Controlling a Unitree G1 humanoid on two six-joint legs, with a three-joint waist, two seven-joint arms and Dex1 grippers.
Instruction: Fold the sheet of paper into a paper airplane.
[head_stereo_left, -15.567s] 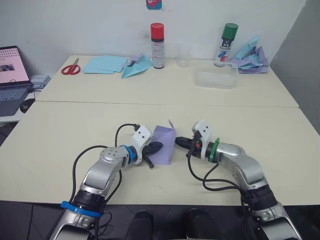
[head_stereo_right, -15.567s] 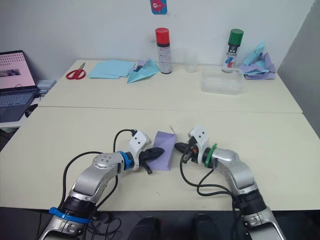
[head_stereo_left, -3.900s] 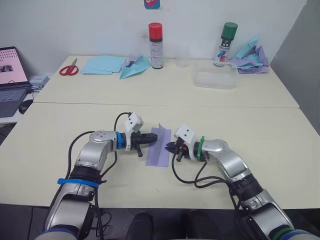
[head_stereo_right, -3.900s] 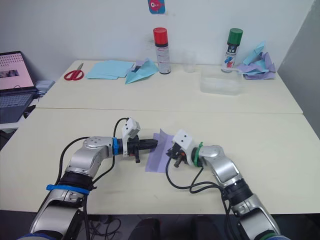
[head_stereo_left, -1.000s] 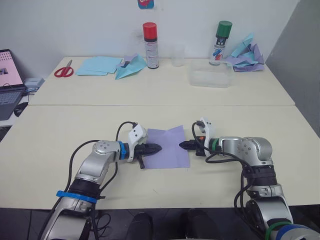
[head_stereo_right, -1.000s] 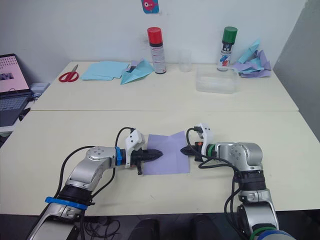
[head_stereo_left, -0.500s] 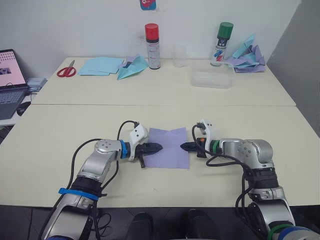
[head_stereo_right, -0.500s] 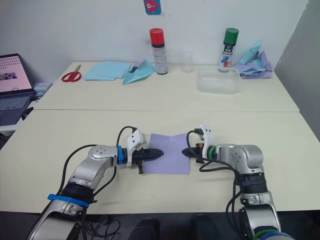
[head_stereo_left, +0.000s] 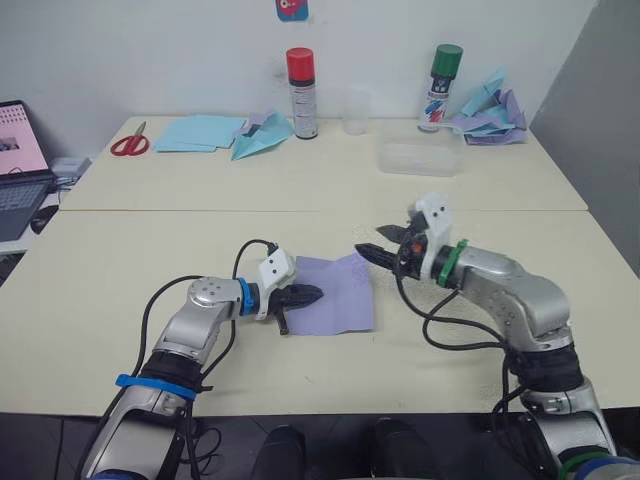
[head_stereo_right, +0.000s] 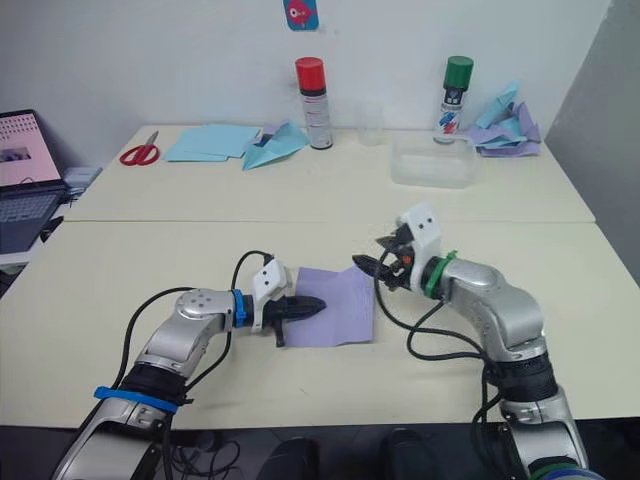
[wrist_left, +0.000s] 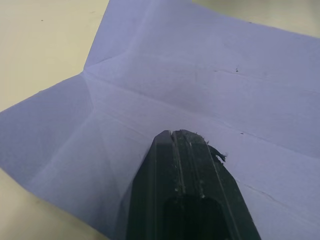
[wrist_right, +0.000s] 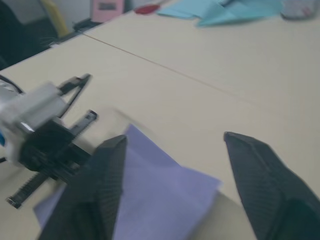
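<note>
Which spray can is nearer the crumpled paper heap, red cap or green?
The green-capped can. It stands right beside the crumpled blue and purple paper heap at the table's far right; the red-capped can stands by the light blue paper plane.

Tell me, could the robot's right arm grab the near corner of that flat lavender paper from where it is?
Probably yes: the right gripper, open, hovers at the pale lavender sheet of paper's right far corner, nothing between.
</note>
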